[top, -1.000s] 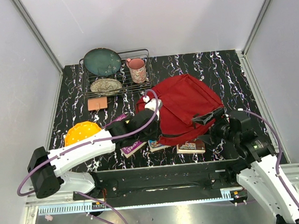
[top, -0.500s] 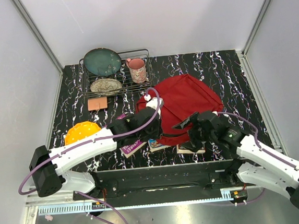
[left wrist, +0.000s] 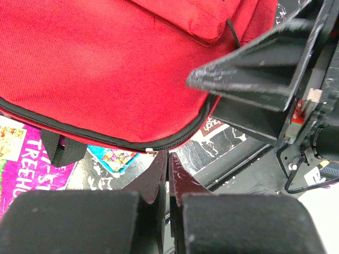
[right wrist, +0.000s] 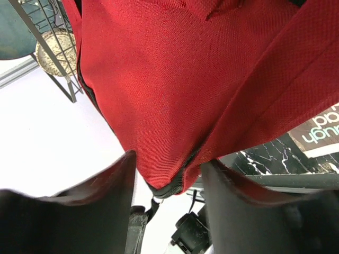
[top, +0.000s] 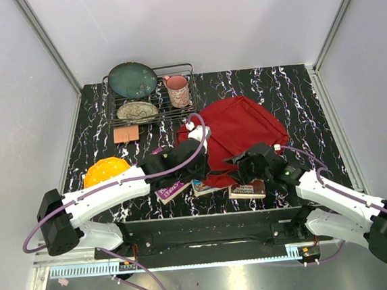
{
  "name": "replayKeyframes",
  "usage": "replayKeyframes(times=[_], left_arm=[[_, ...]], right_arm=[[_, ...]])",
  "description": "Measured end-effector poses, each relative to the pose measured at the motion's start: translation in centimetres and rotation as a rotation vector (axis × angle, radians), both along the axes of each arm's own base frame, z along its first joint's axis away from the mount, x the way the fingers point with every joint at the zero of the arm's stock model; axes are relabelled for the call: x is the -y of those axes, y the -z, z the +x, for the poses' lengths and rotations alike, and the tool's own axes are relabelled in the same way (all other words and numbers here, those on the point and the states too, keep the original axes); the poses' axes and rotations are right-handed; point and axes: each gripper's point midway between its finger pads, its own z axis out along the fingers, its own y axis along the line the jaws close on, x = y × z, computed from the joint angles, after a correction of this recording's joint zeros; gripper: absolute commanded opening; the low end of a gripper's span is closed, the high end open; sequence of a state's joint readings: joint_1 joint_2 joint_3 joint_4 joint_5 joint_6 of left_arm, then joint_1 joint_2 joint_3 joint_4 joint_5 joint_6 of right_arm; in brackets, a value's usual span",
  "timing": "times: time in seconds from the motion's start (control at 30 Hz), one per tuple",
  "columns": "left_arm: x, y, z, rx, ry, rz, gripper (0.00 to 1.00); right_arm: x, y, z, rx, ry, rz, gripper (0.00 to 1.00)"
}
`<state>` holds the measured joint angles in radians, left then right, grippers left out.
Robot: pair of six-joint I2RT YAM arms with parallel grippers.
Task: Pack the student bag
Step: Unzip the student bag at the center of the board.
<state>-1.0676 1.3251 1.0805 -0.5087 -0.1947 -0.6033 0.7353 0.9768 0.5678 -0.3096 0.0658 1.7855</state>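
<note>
Black marbled counter (top: 297,88), white walls all round. Your right pincer (right wrist: 168,172) stands part open astride the bag's (top: 243,130) near zipped edge. Seat that fold squarely between the fingers before you close and lift. Your left pincer (left wrist: 168,161) is closed tight at the same seam; I cannot tell whether it pinches anything. Books (top: 246,190) lie under the bag's near edge, and a rack (top: 170,112) sits far left.
</note>
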Motion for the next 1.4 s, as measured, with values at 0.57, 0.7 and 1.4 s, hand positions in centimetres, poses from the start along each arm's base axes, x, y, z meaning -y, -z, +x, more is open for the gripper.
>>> replayKeyframes(times=[0.57, 0.7, 1.4], left_arm=[[-0.7, -1.2, 0.5, 0.037, -0.029, -0.012, 0.0], [-1.2, -2.0, 1.4, 0.067, -0.06, -0.035, 0.0], [-4.2, 2.0, 1.6, -0.015, -0.087, 0.01, 0.0]], right_arm=[[4.3, -3.3, 0.5, 0.234, 0.056, -0.092, 0.0], [8.4, -4.5, 1.7, 0.292, 0.094, -0.182, 0.0], [12.6, -4.4, 4.4, 0.233, -0.149, -0.375, 0.87]])
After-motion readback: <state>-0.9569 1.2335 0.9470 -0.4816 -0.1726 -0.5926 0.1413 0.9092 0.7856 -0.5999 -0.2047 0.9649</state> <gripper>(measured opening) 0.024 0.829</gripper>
